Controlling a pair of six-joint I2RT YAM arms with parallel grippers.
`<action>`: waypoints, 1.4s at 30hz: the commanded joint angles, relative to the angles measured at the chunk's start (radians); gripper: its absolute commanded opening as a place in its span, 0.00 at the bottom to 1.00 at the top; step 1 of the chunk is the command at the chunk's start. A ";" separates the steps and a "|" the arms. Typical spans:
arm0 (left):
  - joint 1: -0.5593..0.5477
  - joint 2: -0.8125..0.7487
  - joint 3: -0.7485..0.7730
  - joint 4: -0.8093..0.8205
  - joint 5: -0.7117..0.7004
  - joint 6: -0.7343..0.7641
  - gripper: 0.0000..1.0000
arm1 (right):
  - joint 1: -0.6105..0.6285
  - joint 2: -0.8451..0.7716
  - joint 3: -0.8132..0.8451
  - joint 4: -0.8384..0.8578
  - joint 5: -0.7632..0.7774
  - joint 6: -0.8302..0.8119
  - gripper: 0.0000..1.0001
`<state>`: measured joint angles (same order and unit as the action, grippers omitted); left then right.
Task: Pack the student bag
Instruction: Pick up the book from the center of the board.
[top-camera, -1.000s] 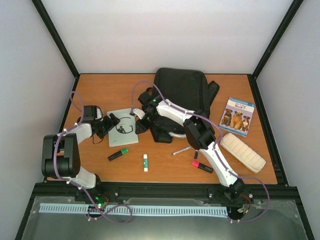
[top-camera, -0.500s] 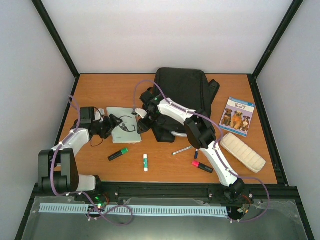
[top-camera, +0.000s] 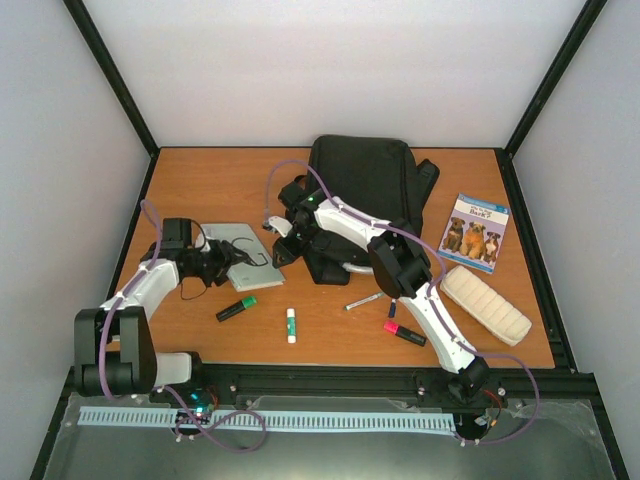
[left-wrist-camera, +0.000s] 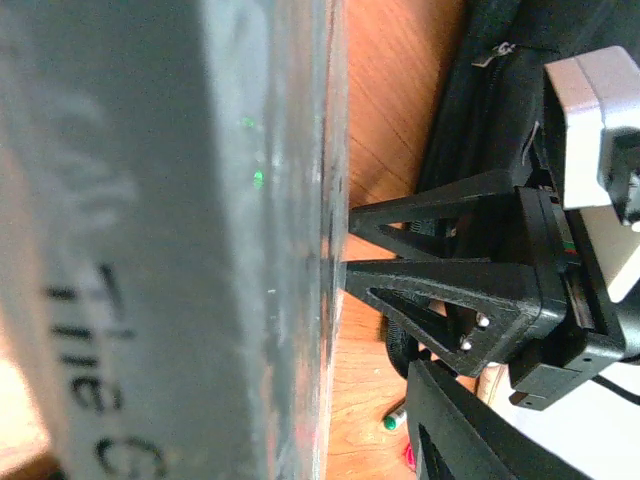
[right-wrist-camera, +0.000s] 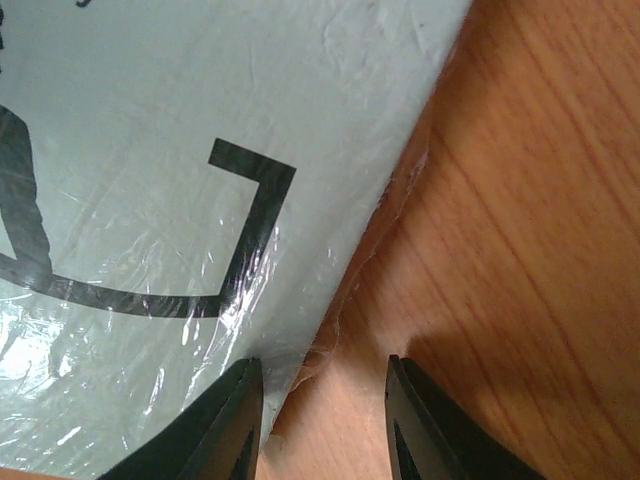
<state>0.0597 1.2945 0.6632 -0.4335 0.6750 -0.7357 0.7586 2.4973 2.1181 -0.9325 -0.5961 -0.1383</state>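
A black backpack (top-camera: 365, 185) lies flat on a wooden table (top-camera: 200, 190), at the middle of its far edge.

Just off the backpack's near-left corner sits a pale grey book (top-camera: 238, 240) wrapped in clear film, with both arms meeting at it. The right gripper (top-camera: 282, 248) reaches across the backpack's near edge. Its two fingers stand apart, one tip over the book's corner and the other over bare wood, with nothing clamped. The left gripper (top-camera: 230, 264) is at the side of the book away from the backpack. In its wrist view the book fills the left half of the frame edge-on and only one finger shows, so I cannot tell whether it has closed on the book.

To the right of the backpack lies a book with dogs on the cover (top-camera: 474, 232). On the near side from there is a cream pencil case (top-camera: 486, 305). In front of the backpack are scattered a green marker (top-camera: 236, 308), a glue stick (top-camera: 291, 324), a pen (top-camera: 363, 300) and a red marker (top-camera: 404, 332).
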 joint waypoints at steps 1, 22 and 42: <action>-0.017 -0.025 0.035 -0.044 0.013 -0.037 0.48 | 0.031 0.074 -0.029 0.011 0.068 -0.002 0.38; -0.017 -0.142 0.094 -0.146 -0.123 -0.048 0.31 | 0.031 0.065 -0.037 0.011 0.041 0.005 0.40; -0.016 -0.145 0.306 -0.253 -0.229 0.089 0.01 | -0.039 -0.156 -0.063 0.010 -0.011 -0.031 0.45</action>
<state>0.0475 1.1679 0.8024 -0.6872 0.4614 -0.7448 0.7624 2.4710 2.0815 -0.8913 -0.6205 -0.1406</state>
